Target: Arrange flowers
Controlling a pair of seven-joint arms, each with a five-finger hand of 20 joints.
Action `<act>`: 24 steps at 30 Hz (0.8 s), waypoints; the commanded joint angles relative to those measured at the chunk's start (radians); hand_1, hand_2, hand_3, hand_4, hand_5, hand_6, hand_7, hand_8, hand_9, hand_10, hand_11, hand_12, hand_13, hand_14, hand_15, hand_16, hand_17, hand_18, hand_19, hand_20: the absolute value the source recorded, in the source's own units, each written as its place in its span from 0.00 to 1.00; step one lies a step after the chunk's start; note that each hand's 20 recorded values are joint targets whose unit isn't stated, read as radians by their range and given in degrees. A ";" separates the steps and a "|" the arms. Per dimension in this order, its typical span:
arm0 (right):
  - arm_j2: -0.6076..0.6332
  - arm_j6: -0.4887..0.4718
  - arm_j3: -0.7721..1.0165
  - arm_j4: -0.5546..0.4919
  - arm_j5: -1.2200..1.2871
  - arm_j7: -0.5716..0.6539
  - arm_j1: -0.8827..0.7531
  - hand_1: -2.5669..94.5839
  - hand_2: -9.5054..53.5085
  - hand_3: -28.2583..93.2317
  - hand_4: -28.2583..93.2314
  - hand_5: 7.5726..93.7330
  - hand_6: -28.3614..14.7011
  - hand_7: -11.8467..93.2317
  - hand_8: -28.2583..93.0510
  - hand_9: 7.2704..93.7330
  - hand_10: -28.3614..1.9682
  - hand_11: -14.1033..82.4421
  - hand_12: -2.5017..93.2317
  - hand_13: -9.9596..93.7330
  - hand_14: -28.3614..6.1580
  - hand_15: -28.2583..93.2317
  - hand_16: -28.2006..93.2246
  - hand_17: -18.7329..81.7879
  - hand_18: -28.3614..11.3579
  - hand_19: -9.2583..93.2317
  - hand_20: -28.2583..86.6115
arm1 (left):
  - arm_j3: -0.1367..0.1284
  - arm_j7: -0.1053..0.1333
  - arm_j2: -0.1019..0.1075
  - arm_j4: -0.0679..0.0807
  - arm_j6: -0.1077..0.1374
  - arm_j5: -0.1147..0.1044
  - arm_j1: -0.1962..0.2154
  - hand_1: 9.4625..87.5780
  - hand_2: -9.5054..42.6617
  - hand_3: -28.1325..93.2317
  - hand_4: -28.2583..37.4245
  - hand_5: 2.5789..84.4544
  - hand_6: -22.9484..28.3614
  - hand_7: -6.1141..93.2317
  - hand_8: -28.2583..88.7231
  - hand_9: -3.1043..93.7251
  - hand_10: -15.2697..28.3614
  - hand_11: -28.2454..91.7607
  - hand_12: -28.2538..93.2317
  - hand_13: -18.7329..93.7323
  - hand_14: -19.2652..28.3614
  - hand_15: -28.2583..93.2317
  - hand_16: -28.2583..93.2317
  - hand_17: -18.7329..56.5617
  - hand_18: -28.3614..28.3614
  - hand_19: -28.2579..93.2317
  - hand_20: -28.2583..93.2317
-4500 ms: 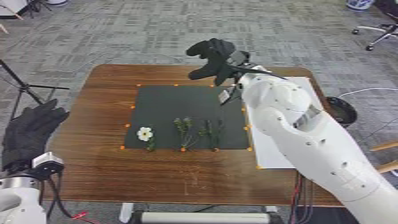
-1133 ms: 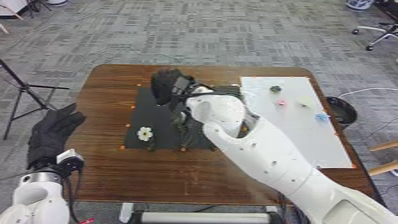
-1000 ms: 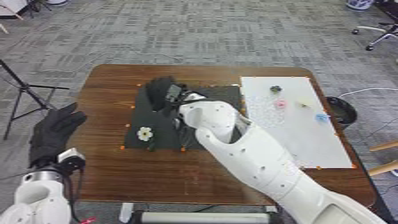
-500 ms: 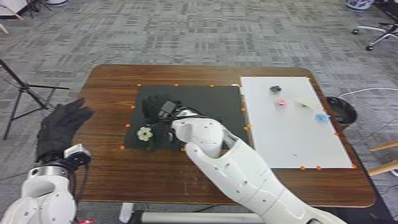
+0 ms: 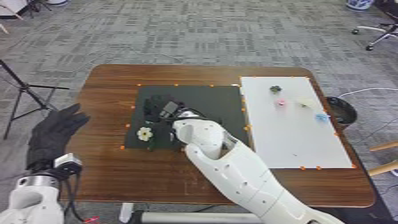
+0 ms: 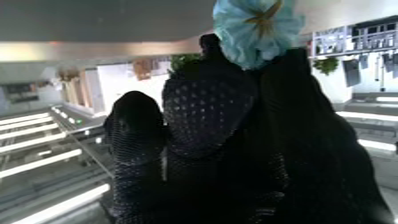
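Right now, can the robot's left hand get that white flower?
Maybe, if it can stretch. The left hand is by the table's left edge, with nothing tall between it and the white flower. But the right hand is close, so they might bump.

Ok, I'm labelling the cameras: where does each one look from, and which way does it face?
Head view: on the robot's head, facing forward and down at the table; both white arms show, with the left hand and right hand.
Right wrist view: on the right wrist, looking along that hand's glove past a pale blue flower into the room.
Shared: the right hand.
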 commanded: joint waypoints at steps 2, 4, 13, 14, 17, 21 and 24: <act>-0.013 -0.073 0.014 -0.017 0.000 0.005 -0.011 0.50 0.29 0.66 0.09 0.63 0.69 0.22 0.20 0.65 0.67 0.23 0.09 0.96 0.75 0.67 0.49 0.72 0.28 1.00 0.65 | -0.060 0.001 -0.046 0.018 -0.083 0.013 0.039 0.09 0.72 0.80 0.00 0.59 0.51 0.22 0.18 0.55 0.71 0.45 0.36 0.52 0.80 0.43 0.24 0.33 0.72 0.34 0.37; -0.012 -0.092 0.017 -0.022 0.003 0.002 -0.012 0.48 0.30 0.68 0.10 0.61 0.68 0.22 0.17 0.63 0.67 0.23 0.09 0.96 0.74 0.67 0.48 0.71 0.28 1.00 0.65 | -0.068 -0.001 -0.051 0.020 -0.096 0.016 0.042 0.09 0.71 0.80 0.00 0.59 0.51 0.22 0.19 0.55 0.71 0.45 0.36 0.52 0.80 0.43 0.24 0.33 0.72 0.34 0.37; 0.035 -0.088 -0.011 -0.047 0.079 0.017 0.052 0.38 0.26 0.71 0.12 0.46 0.64 0.19 0.17 0.46 0.51 0.20 0.10 0.92 0.68 0.67 0.47 0.67 0.23 0.98 0.64 | -0.089 0.006 -0.035 0.026 -0.129 0.017 0.051 0.09 0.67 0.80 0.00 0.59 0.52 0.22 0.19 0.55 0.71 0.45 0.36 0.52 0.80 0.43 0.24 0.33 0.72 0.34 0.37; 0.048 -0.080 -0.018 -0.055 0.094 0.018 0.065 0.37 0.25 0.71 0.12 0.45 0.65 0.19 0.17 0.45 0.49 0.20 0.10 0.91 0.67 0.67 0.47 0.67 0.22 0.97 0.64 | -0.079 0.009 -0.018 0.026 -0.116 0.017 0.043 0.10 0.66 0.80 0.00 0.59 0.52 0.22 0.19 0.55 0.71 0.45 0.36 0.52 0.80 0.43 0.24 0.33 0.72 0.34 0.37; 0.082 -0.069 -0.038 -0.083 0.147 0.040 0.102 0.35 0.23 0.72 0.13 0.43 0.65 0.18 0.17 0.43 0.46 0.20 0.10 0.90 0.64 0.67 0.47 0.65 0.21 0.96 0.64 | -0.031 0.032 0.041 0.015 -0.045 0.025 0.010 0.10 0.54 0.79 0.00 0.58 0.52 0.22 0.19 0.55 0.71 0.45 0.36 0.51 0.81 0.43 0.24 0.33 0.72 0.34 0.37; 0.125 -0.055 -0.048 -0.123 0.218 0.070 0.129 0.33 0.21 0.72 0.13 0.42 0.65 0.18 0.17 0.41 0.44 0.19 0.11 0.88 0.63 0.67 0.46 0.64 0.19 0.95 0.65 | -0.012 0.079 0.082 0.015 -0.018 0.061 -0.024 0.10 0.45 0.80 0.00 0.58 0.52 0.22 0.19 0.54 0.70 0.45 0.36 0.51 0.81 0.42 0.25 0.33 0.72 0.34 0.37; 0.160 -0.050 -0.040 -0.161 0.272 0.098 0.125 0.32 0.21 0.72 0.13 0.42 0.65 0.18 0.18 0.41 0.43 0.19 0.11 0.88 0.62 0.67 0.46 0.63 0.19 0.95 0.65 | -0.006 0.125 0.094 0.021 -0.007 0.070 -0.046 0.10 0.42 0.80 0.00 0.58 0.51 0.22 0.19 0.55 0.70 0.45 0.37 0.51 0.81 0.42 0.25 0.33 0.72 0.33 0.37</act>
